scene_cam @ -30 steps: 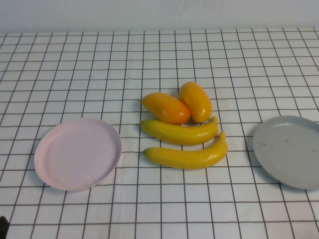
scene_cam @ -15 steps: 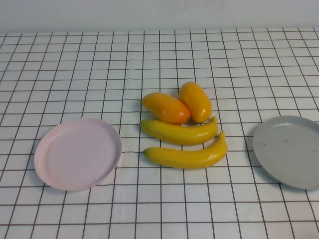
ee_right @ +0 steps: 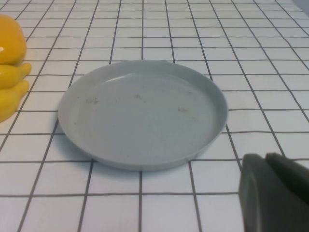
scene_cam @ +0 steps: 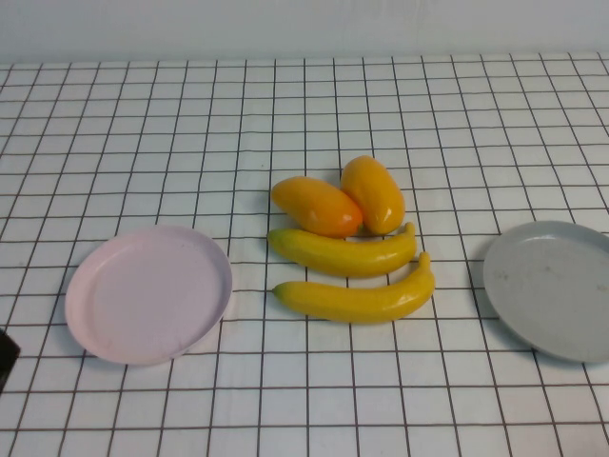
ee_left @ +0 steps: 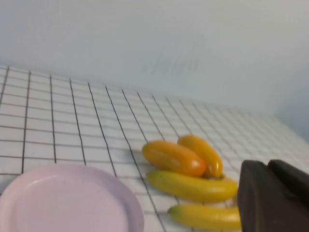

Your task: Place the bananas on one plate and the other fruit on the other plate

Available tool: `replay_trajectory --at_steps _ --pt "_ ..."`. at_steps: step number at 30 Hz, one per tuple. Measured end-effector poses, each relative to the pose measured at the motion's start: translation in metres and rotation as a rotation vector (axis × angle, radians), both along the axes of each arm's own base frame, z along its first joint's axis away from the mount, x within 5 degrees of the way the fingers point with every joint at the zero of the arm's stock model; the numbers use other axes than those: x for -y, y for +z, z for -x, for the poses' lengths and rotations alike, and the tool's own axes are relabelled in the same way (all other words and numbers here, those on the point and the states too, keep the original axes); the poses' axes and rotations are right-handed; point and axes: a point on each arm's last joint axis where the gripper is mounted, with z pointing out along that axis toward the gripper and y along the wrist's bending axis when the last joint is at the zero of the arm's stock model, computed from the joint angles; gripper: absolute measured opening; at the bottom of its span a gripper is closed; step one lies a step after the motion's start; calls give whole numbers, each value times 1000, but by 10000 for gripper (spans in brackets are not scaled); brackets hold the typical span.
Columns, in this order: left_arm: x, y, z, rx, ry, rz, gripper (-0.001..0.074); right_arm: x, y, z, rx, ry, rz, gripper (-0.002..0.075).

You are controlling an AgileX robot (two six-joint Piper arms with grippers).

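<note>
On the tabletop, the two bananas lie side by side at the centre, the two other fruits touching just behind them at twelve o'clock. One plate sits at three o'clock of the fruit, the other plate at nine o'clock, both holding nothing. The left gripper is at the near-left edge, at eight o'clock.

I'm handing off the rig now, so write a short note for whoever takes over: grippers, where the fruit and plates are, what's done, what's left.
Left gripper: shut, empty, at the near left table edge beside the pink plate.
Right gripper: shut, empty, near the grey plate.
Both plates hold nothing. Two bananas and two mangoes lie clustered mid-table between the plates.
Done: nothing.
Left: bananas on one plate, mangoes on the other.
</note>
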Motion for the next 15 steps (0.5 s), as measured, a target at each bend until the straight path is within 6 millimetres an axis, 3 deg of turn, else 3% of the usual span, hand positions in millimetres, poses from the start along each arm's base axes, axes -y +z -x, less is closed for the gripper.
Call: replay_trajectory --at_steps 3,8,15 --pt "7 25 -9 -75 -94 -189 -3 0 0 0 0 0 0 -16" --pt "14 42 -45 -234 -244 -481 -3 0 0 0 0 0 0 -16" --pt "20 53 -104 -365 -361 -599 -3 0 0 0 0 0 0 -16"
